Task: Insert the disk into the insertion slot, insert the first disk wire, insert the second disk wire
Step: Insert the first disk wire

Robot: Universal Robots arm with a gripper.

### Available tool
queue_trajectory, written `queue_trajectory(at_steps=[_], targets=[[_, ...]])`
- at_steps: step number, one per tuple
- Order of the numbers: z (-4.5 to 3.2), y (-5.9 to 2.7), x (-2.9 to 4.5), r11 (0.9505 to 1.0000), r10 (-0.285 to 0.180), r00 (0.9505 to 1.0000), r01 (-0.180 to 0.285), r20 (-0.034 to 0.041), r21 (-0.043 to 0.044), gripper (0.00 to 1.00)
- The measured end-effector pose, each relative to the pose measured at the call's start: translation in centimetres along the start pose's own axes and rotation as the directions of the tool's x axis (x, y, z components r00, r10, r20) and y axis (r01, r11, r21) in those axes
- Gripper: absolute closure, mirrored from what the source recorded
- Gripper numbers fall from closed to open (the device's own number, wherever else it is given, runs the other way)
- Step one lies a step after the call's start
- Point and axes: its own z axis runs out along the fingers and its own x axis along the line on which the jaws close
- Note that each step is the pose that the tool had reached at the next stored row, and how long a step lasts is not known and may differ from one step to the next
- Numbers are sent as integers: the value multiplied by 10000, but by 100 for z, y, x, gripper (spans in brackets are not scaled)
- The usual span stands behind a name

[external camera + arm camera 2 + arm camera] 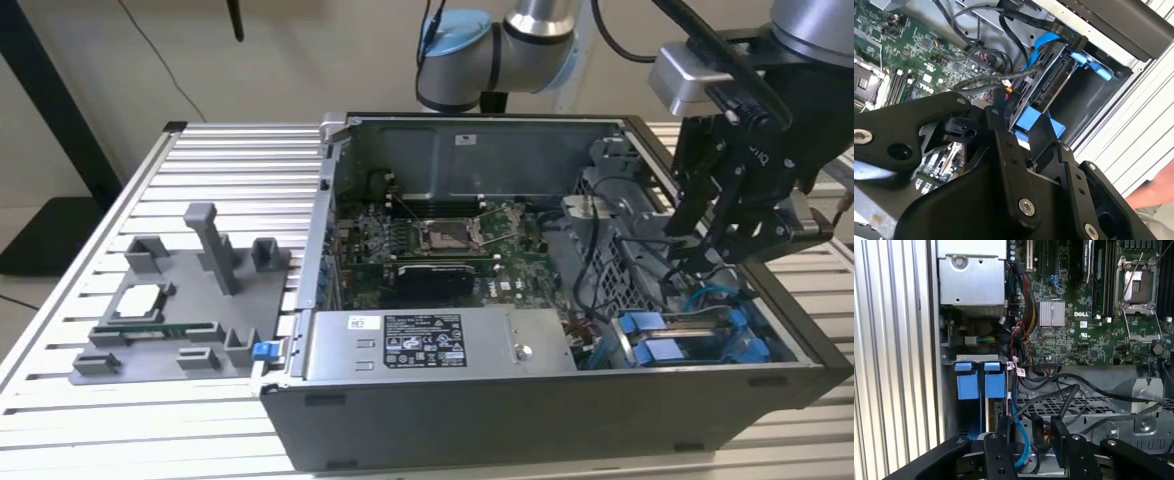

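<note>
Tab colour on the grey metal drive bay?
Plastic tabs are bright blue; clearest in first wrist view.

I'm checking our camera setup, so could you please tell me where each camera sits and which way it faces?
Exterior view: off the arm, raised, looking down into the open computer case; it shows the arm and gripper.
First wrist view: on the wrist, facing down past the gripper at the motherboard and blue disk carriers.
Second wrist view: on the wrist, angled across the gripper toward the same carriers.
Shared: both wrist views show gripper, carriers and motherboard.
</note>
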Motion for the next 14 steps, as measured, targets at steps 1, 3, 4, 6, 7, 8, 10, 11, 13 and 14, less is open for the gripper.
queue_trajectory(at_steps=[1, 3, 4, 6, 7, 8, 10, 11, 13, 14], targets=[[1, 0, 0, 10000, 0, 10000, 0, 4, 3, 0], [11, 1, 2, 10000, 2, 10000, -2, 46, 13, 100], [14, 1, 2, 10000, 2, 10000, -2, 89, 18, 100], [21, 1, 2, 10000, 6, 9999, -6, 170, 24, 100], [22, 1, 2, 10000, 7, 9998, -8, 197, 25, 100], [23, 1, 2, 10000, 8, 9998, -8, 220, 26, 100], [24, 1, 2, 10000, 9, 9997, -10, 241, 27, 100], [24, 1, 2, 10000, 9, 9997, -10, 242, 26, 100], [24, 1, 3, 10000, 9, 9997, -10, 242, 27, 100], [24, 1, 3, 10000, 9, 9997, -9, 242, 26, 100]])
